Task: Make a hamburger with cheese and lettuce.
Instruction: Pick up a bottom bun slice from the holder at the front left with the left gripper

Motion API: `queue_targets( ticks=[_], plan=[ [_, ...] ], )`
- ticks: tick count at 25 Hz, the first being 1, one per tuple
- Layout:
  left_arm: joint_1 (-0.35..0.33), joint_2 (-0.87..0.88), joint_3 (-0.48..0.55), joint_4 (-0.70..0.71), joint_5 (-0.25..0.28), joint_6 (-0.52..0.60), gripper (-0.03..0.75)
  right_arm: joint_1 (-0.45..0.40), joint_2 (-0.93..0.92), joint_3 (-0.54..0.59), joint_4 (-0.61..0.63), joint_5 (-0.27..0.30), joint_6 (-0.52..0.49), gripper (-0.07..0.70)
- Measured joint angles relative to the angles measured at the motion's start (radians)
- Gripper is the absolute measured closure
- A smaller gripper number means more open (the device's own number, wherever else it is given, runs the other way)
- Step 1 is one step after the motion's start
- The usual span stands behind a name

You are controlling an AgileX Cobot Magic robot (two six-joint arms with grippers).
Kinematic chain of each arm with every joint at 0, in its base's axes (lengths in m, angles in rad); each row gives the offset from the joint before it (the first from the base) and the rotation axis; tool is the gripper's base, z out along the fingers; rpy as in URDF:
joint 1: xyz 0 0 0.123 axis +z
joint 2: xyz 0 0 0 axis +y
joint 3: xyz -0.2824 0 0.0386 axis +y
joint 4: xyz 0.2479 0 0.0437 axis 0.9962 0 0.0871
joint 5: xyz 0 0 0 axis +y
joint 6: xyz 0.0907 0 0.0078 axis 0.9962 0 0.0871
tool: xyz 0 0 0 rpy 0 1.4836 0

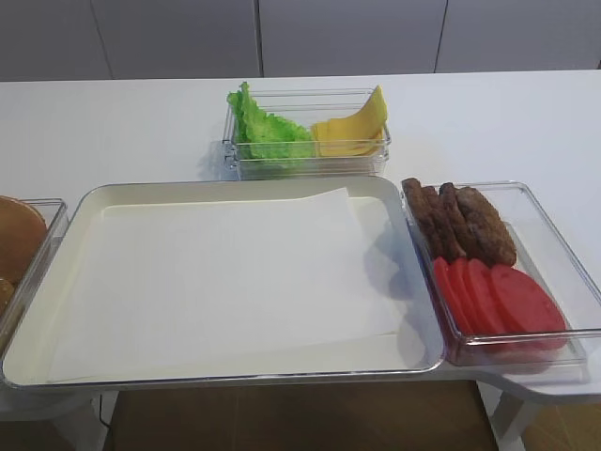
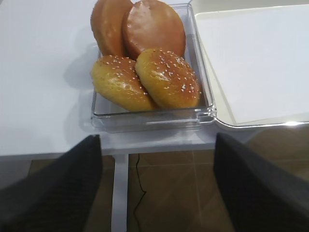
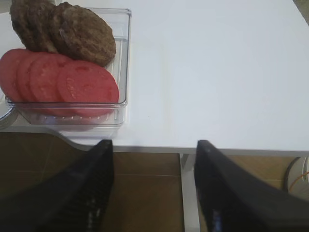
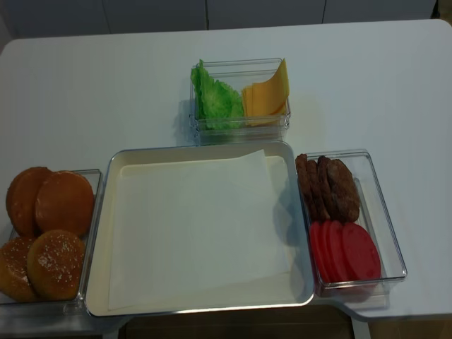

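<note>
Left gripper wide open, right gripper part open, both holding nothing: left gripper [image 2: 157, 186] near the buns [image 2: 145, 72], right gripper [image 3: 153, 186] near the tomato [image 3: 58, 79]. Tray [image 4: 99, 212] in the middle. Lettuce [image 4: 215, 99] and cheese [image 4: 267, 95] far, in one box [image 4: 240, 128].

Bun box [image 1: 38, 246] cut off by the left edge in the high view — only parts of two buns show. Patties [image 3: 53, 26] clipped at the top edge of the right wrist view. Both grippers' fingertips run off the bottom of their wrist views — blurred, dark.
</note>
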Motion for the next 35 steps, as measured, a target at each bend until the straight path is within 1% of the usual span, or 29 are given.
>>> queue_targets(
  ticks=[12,16,19,22,26,28,29,30,32,35],
  plan=[
    [0.000,0.000,0.000,0.000,0.000,0.000,0.179,0.000,0.000,0.000,0.000,0.000,0.000,0.300],
    [0.000,0.000,-0.004,0.002,-0.014,-0.004,0.179,0.000,0.000,0.000,0.000,0.000,0.000,0.316],
    [0.000,0.024,-0.032,0.011,-0.018,-0.021,0.179,0.000,0.000,0.000,0.000,0.000,0.000,0.322],
    [0.000,0.109,-0.074,0.043,-0.023,-0.033,0.179,0.000,0.000,0.000,0.000,0.000,0.000,0.334],
    [0.000,0.269,-0.144,0.100,-0.042,-0.089,0.179,0.000,0.000,0.000,0.000,0.000,0.002,0.357],
    [0.000,0.352,-0.181,0.118,-0.063,-0.110,0.179,0.000,0.000,0.000,0.000,0.000,0.002,0.370],
    [0.000,0.435,-0.226,0.127,-0.081,-0.132,0.179,0.000,0.000,0.000,0.000,0.000,0.002,0.385],
    [0.000,0.435,-0.226,0.127,-0.081,-0.132,0.179,0.000,0.000,0.000,0.000,0.000,0.002,0.385],
    [0.000,0.523,-0.268,0.132,-0.104,-0.155,0.179,0.000,0.000,0.000,0.000,0.000,0.002,0.398],
    [0.000,0.644,-0.338,0.142,-0.122,-0.180,0.179,0.000,0.000,0.000,0.000,0.000,0.002,0.409]
  ],
)
